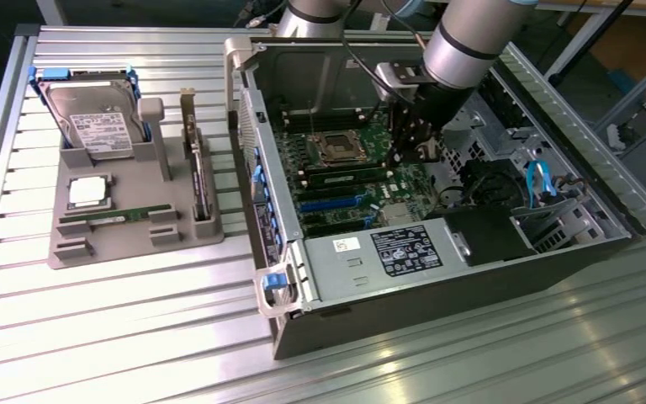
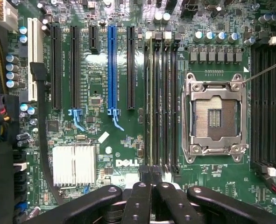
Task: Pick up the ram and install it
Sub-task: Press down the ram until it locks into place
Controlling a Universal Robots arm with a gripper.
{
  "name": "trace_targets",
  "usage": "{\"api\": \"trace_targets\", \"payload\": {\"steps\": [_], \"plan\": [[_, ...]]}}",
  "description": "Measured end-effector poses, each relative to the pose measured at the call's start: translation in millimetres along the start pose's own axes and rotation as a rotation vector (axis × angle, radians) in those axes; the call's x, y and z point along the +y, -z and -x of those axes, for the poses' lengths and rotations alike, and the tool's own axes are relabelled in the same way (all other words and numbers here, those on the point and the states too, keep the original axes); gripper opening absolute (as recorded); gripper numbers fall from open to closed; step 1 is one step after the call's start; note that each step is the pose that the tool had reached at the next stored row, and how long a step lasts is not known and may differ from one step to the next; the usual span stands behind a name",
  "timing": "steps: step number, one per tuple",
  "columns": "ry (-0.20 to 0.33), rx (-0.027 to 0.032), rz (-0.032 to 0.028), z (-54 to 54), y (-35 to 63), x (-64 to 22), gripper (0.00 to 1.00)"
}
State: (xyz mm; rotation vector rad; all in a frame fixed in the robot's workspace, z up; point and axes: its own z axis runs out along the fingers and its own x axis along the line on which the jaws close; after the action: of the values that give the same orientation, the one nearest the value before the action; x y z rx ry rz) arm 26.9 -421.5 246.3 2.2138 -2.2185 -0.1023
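Tool (image 2: pixel 152 177) clenched shut, nothing in it, over the motherboard (image 2: pixel 105 56)
Ram (image 1: pixel 343 178) sits slotted beside the processor socket (image 2: pixel 215 116); case wall (image 1: pixel 258 126) and blue cables (image 1: pixel 538 181) stand clear of that socket.

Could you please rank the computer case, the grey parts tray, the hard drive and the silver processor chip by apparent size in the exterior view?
Largest to smallest:
1. computer case
2. grey parts tray
3. hard drive
4. silver processor chip
The gaps are plain, so nearness to the camera does not blur the order.
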Motion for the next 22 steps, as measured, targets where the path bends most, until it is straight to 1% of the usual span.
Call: {"api": "trace_targets", "payload": {"steps": [2,8,17,20,22], "plan": [[0.0,-0.0004,0.0001,-0.1,-2.3,-0.1,0.1],[0.0,-0.0007,0.0001,0.4,-2.7,-0.2,0.1],[0.0,-0.0005,0.0002,9.5,-6.7,-0.3,0.1],[0.0,-0.0005,0.0001,9.5,-6.8,-0.3,0.1],[0.0,-0.0005,0.0001,9.4,-10.0,-0.4,0.1]]}}
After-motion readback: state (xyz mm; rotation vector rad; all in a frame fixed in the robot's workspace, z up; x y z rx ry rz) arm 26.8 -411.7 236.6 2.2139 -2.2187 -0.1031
